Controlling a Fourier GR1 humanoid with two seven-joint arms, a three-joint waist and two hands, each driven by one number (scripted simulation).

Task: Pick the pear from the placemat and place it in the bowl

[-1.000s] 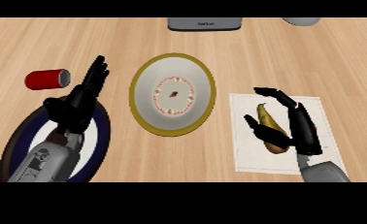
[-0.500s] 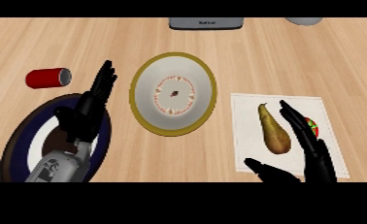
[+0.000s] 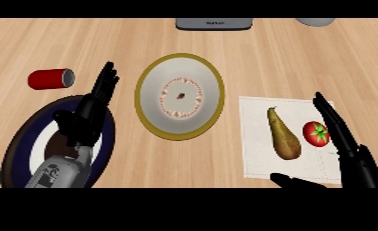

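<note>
1. The pear (image 3: pixel 283 137) lies on the white placemat (image 3: pixel 255 162), stem end pointing away from the robot, with no hand on it.
2. A tomato (image 3: pixel 317 133) sits just right of the pear on the same placemat.
3. The right hand (image 3: pixel 347 145) stands at the right of the pear, its fingers (image 3: pixel 330 117) straight and released, passing over the tomato's right edge; its thumb (image 3: pixel 295 181) reaches in just below the pear. It holds nothing.
4. The bowl (image 3: pixel 179 96), white with a yellow rim, rests on the wooden bench (image 3: pixel 280 60) to the left of the pear, clear of the placemat.
5. The left hand (image 3: pixel 88 112) rests well left of the pear, beyond the bowl, fingers straight and empty, above a dark blue plate (image 3: pixel 29 140).
6. A red can (image 3: pixel 52 79) lies on its side farther left still.
</note>
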